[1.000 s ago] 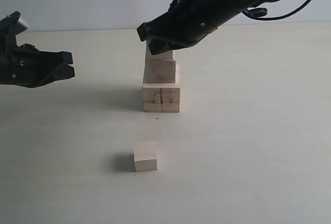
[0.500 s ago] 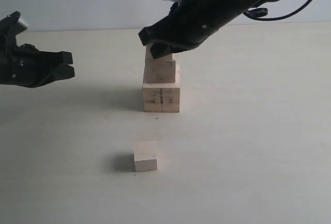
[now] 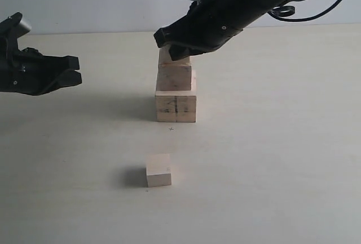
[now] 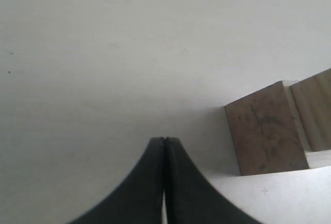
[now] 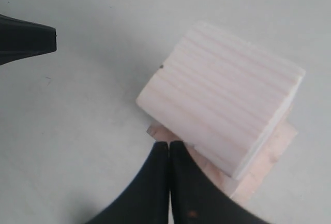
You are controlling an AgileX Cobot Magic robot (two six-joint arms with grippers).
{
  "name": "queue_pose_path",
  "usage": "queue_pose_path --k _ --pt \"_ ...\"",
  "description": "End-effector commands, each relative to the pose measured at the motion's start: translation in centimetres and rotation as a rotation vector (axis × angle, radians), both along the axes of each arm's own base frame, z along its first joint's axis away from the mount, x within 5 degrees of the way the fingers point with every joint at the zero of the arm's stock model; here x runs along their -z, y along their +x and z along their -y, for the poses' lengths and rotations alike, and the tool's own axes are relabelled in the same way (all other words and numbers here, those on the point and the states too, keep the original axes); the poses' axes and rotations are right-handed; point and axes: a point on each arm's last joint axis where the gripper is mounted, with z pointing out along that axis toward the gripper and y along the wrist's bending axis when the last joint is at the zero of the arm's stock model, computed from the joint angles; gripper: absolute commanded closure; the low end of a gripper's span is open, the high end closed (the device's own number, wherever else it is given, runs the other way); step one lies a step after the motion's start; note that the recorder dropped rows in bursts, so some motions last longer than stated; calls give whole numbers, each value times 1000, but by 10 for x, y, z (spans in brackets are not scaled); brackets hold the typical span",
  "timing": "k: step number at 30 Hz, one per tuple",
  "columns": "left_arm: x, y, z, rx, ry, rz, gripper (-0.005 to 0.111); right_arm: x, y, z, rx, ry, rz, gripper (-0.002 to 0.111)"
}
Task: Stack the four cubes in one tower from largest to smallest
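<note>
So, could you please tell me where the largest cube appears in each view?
Exterior view: the largest cube sits near the middle, its dark line facing the camera.
Left wrist view: the largest cube is the shadowed block near the picture's right edge.
Right wrist view: partly visible; its edges stick out beneath the upper cubes.
Shared landmark: the small cross mark on the table beside its base, in exterior and left wrist views.

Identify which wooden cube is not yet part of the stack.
The smallest cube, alone on the table in front of the tower; the others sit stacked in one column.
</note>
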Motion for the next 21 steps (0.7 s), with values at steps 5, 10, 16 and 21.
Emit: queue_pose_path --k 5,10,16,21 --pt "-3 -2 2 13 -23 7 107 -4 -11 -1 -28 13 -94 108" --pt "-7 -6 11 123 -84 34 107 -13 -30 19 37 -170 -224 108" --pt "-37 4 28 316 -215 199 107 -26 4 61 358 -169 -4 108" --pt "-57 35 38 316 -273 244 107 -28 26 46 271 79 -29 108"
